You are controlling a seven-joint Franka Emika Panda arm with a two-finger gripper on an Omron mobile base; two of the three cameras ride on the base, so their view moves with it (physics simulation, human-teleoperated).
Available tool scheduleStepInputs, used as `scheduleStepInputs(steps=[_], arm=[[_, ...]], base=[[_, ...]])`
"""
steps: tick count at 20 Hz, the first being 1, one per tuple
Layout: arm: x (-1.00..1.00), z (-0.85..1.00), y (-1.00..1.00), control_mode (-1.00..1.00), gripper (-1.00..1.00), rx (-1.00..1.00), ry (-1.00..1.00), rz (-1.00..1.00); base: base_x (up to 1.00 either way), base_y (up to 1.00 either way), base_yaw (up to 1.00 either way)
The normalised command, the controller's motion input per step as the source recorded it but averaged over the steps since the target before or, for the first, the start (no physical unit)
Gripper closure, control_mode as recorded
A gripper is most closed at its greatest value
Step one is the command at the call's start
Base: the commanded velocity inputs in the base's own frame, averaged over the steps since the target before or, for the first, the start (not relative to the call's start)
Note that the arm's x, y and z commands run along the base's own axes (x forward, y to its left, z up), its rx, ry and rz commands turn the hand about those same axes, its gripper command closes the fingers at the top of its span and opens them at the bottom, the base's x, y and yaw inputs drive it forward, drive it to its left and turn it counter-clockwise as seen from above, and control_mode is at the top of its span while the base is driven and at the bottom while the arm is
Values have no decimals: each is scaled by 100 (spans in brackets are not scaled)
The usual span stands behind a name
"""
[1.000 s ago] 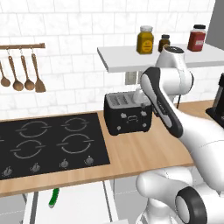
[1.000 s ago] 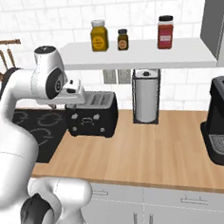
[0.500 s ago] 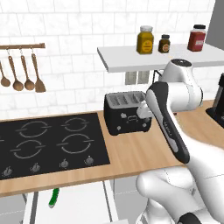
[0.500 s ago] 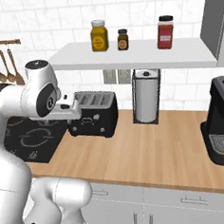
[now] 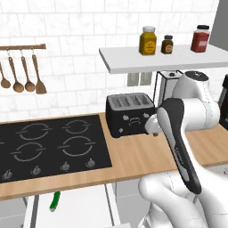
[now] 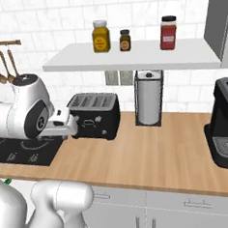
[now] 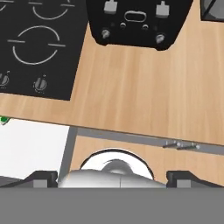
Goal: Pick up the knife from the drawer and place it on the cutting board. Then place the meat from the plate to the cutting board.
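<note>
The arm is swinging down and in toward the front of the wooden counter (image 5: 133, 156), lower than it was a second ago. In the hand view, the two dark finger tips are sitting far apart at the bottom corners, so the gripper (image 7: 112, 177) is spread wide and is holding nothing. It was opening wider over the last second.

The knife (image 5: 55, 200), with its green handle, is lying in the open white drawer (image 5: 80, 209) at the bottom left of the left base view. A bit of green is also peeking in at the left edge of the hand view.

The black toaster (image 5: 130, 113) and the stovetop (image 5: 49, 144) are sitting on the counter.

I think the arm is getting ready to reach down for the knife. Nothing is picked up yet.
</note>
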Motion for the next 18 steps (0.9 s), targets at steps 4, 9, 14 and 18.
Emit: scheduleStepInputs(steps=[4, 9, 14, 18], arm=[[-46, 0, 0, 100, -100, -2, 0, -2], [0, 0, 0, 100, -100, 0, 0, 0], [0, 0, 0, 100, -100, 0, 0, 0], [0, 0, 0, 100, -100, 0, 0, 0]], base=[[-11, 0, 0], [-44, -29, 13], [-39, -44, 53], [-31, -56, 77]])
